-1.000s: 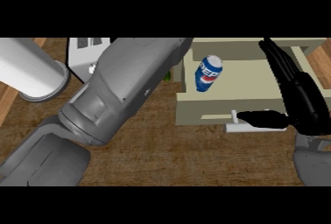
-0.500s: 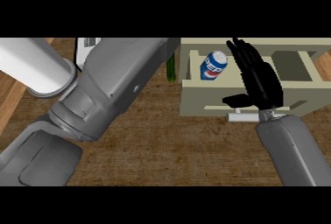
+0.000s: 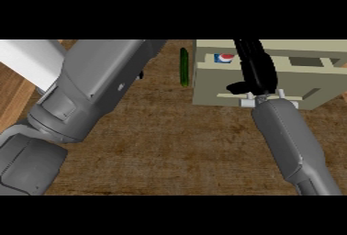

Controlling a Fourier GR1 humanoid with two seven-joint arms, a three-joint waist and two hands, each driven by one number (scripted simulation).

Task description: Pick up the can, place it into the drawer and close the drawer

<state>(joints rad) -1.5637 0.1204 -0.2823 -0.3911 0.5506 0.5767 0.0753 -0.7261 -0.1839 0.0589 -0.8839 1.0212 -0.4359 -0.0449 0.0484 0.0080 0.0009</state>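
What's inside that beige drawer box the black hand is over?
Inside the drawer sits a blue, red and white can, only part of it showing. The right hand covers what lies beside it.

Markings check, head view: one item only. Can (image 3: 224,58), seen in part inside the drawer (image 3: 210,87), carries a red-white-blue round emblem on a blue field, soft-drink style. No letters or brand name legible on it. No other text, nos. or signs readable on any other surface in view.
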